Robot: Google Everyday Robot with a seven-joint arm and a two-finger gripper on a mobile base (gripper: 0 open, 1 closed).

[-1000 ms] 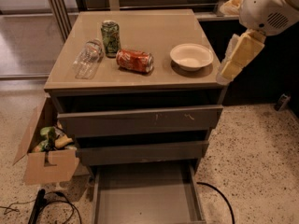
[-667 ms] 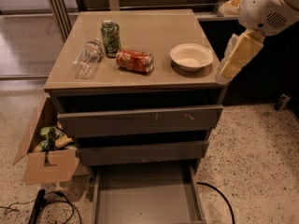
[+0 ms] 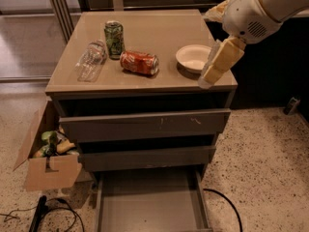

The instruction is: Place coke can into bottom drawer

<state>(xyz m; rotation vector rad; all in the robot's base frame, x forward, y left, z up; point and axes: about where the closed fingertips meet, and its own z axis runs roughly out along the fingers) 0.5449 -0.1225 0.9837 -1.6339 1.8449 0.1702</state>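
Approach step: my gripper [image 3: 212,74] hangs by the worktop's [image 3: 159,28] right front corner, apart from the coke can [image 3: 139,63].

The can lies on its side mid-worktop, so next I swing left and lower. The gripper is spread. One coke can, one green can [image 3: 114,39], one bottle [image 3: 90,60], one bowl [image 3: 194,58]; the bottom drawer [image 3: 149,202] is open.
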